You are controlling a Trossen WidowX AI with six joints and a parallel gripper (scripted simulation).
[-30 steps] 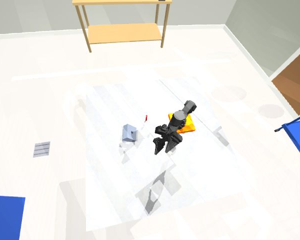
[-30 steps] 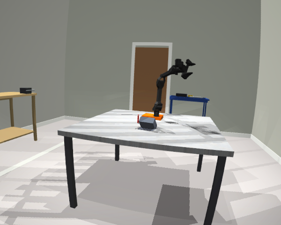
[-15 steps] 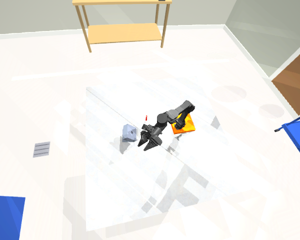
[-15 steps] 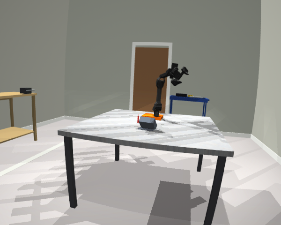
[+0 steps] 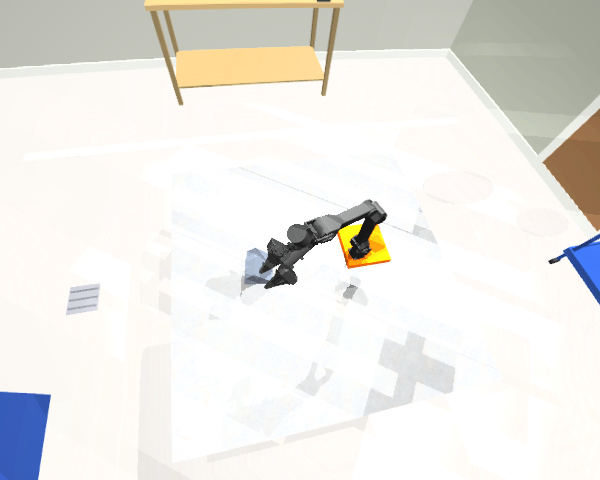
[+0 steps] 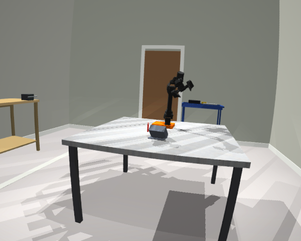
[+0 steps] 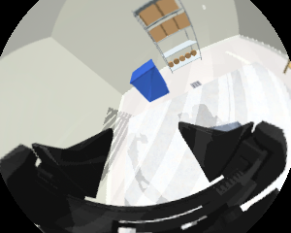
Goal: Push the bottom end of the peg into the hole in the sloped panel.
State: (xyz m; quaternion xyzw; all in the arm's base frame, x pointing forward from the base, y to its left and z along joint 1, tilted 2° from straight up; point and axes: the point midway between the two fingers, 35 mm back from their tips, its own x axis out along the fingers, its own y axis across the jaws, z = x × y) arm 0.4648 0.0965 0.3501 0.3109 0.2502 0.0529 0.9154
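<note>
A thin red peg (image 6: 148, 127) stands upright on the table in the exterior view, just left of the sloped block. In the top view the arm hides it. The blue-grey block with the sloped panel (image 5: 252, 266) (image 6: 158, 131) (image 7: 228, 126) sits on the table. Its hole cannot be made out, and in the wrist view the block is mostly behind the right finger. My gripper (image 5: 263, 279) (image 6: 185, 93) (image 7: 145, 128) is open and empty, high above the table. In the top view its fingers overlap the block.
The arm's orange base plate (image 5: 380, 258) (image 6: 155, 124) lies on the table (image 6: 106, 145), behind the block in the exterior view. A wooden bench (image 5: 248, 67), a blue cart (image 6: 205, 105) and a blue bin (image 7: 152, 84) stand away from the table.
</note>
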